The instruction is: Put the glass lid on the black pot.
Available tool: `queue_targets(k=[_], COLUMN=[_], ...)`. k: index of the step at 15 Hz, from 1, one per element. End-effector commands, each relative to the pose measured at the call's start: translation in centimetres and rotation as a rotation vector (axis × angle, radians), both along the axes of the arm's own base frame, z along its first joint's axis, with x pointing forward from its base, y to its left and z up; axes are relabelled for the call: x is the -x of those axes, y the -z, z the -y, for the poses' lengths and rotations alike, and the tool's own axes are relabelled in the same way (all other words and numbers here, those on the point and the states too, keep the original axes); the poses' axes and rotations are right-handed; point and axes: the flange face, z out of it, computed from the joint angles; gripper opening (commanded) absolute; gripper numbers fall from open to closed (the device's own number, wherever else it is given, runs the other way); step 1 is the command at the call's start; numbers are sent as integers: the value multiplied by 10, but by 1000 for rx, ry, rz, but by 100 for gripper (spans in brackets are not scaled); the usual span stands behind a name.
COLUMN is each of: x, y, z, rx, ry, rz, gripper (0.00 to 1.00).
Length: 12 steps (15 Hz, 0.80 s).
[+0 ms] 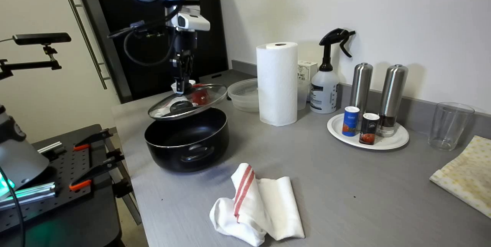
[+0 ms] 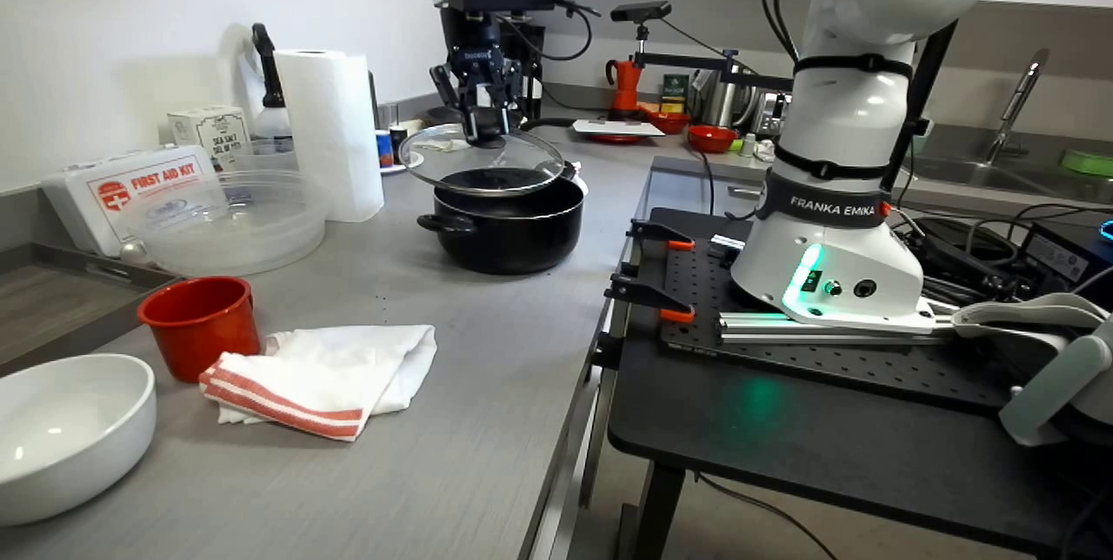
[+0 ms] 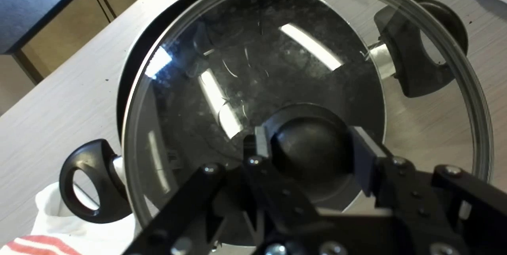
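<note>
The fingers (image 3: 365, 168) are pinching the dark knob (image 3: 311, 150) of the glass lid (image 1: 191, 102), so picking it up is done. The lid hangs just under the fingers, tipped to one side. The black pot (image 2: 513, 238) sits on the desk (image 1: 345, 174) below them, and the lid is not on it yet. I think what's left is to line up the lid, set it flat and let go.
</note>
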Motion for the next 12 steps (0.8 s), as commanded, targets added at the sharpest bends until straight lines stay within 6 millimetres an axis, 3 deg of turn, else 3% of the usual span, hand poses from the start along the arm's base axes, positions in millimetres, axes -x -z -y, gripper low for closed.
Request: queue_targets(k=[1,12], x=[-10,8], y=[-3,22], z=[15,46], rx=[-31,-79], ry=[49,151], rz=[-18,-43], gripper=[25,25])
